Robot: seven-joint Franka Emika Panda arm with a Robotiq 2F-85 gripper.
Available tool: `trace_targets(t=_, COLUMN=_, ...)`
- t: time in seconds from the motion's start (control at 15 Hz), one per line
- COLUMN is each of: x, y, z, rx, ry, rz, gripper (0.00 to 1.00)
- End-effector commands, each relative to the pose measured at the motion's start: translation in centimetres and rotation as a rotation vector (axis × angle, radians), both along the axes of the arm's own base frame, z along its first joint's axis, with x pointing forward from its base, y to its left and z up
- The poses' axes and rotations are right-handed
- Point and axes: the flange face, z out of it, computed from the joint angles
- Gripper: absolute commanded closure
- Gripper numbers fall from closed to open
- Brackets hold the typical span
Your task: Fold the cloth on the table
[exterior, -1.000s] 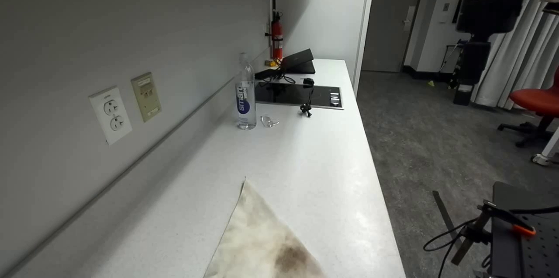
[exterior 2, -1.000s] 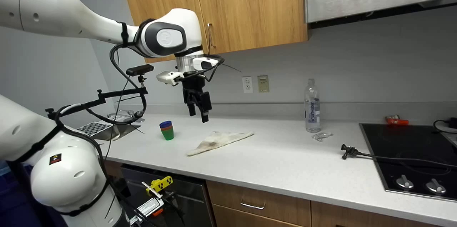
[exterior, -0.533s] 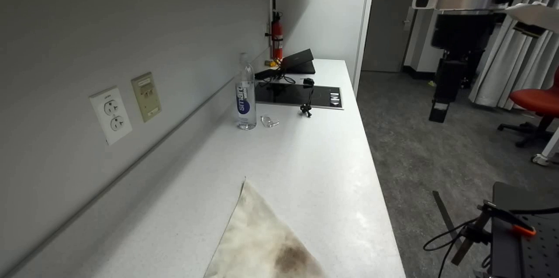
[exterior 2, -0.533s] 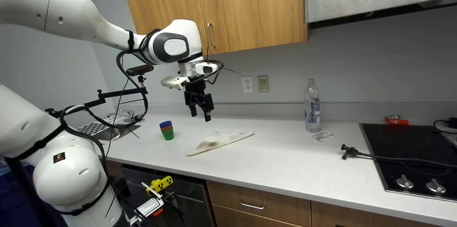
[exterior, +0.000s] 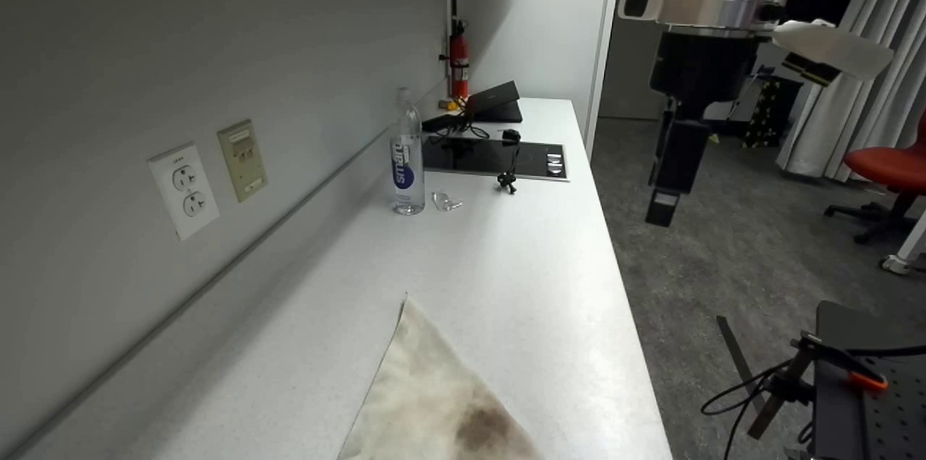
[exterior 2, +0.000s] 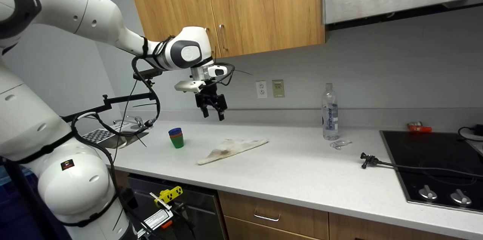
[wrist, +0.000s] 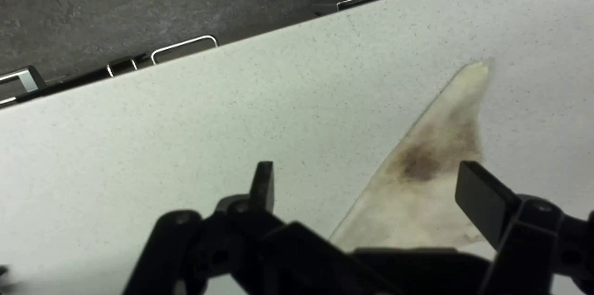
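Observation:
The cloth [exterior 2: 232, 150] is off-white with brownish smudges. It lies on the white table [exterior 2: 286, 176] in a roughly triangular shape. In an exterior view its pointed corner and part of its body [exterior: 434, 388] show at the bottom, and the rest is cut off. My gripper [exterior 2: 213, 116] is open and empty, well above the table. In the wrist view the gripper [wrist: 366, 166] has its fingers wide apart. The cloth [wrist: 408, 211] shows below, between and beyond them, with one narrow end at upper right. The gripper's body hides the lower part of the cloth.
A water bottle [exterior 2: 330, 115] and a small clear plastic piece [exterior 2: 340, 144] stand right of the cloth. Stacked cups [exterior 2: 176, 137] stand left of it. A black cooktop [exterior 2: 434, 168] with a cabled mount [exterior 2: 371, 160] lies farther right. Wooden cabinets [exterior 2: 264, 6] hang above.
My gripper has moved leftward and lower in an exterior view, while the arm stretches out over the counter, closer to the wall. The gripper stays open. The cloth has not moved.

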Motion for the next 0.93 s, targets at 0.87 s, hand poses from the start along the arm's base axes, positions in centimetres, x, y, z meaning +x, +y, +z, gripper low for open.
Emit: trace_targets(t=0.87, x=4.6, y=6.5, z=-6.7, rx=-0.032, ry=-0.036, rz=0.083, gripper=0.0)
